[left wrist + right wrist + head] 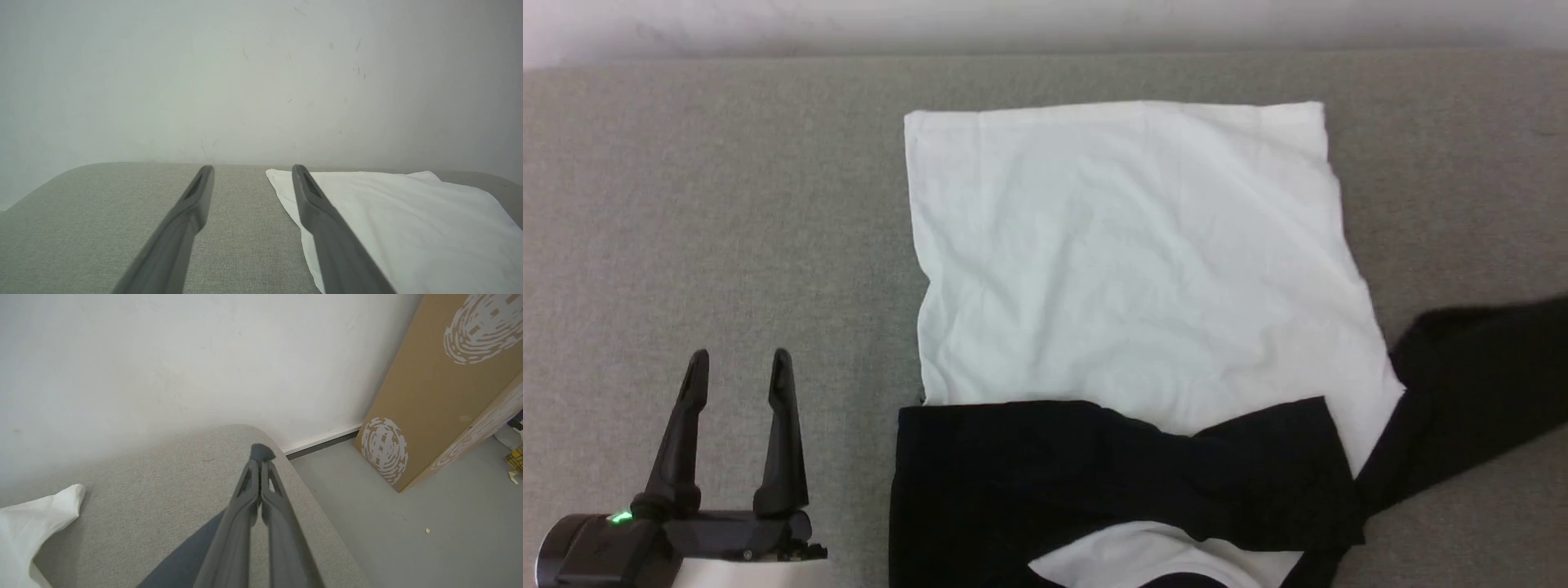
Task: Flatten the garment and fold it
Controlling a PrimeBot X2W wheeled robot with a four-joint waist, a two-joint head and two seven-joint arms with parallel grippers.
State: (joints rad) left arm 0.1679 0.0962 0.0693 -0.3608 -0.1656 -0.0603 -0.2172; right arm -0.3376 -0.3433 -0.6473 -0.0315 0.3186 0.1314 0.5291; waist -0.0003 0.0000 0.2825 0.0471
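The raglan shirt [1127, 261] lies flat with one black sleeve [1111, 457] folded across; the closed right hand [260, 459] pinches the other sleeve [1462, 392], the left hand [740, 363] is open, and the body folds are not yet done.

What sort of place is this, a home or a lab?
Likely a plain test room, not a lived-in home: a grey fabric-covered surface against a bare white wall, and big cardboard boxes standing on a bare floor.

The shirt [1127, 245] has a plain white body and black sleeves [1094, 474]. The surface [727, 204] is grey with a fine weave. The wall [245, 81] is white, the floor [388, 539] grey. The box [425, 396] is brown with white swirl prints. The left gripper [740, 356] is black with a green light [619, 518]. The right gripper [260, 465] is dark grey.
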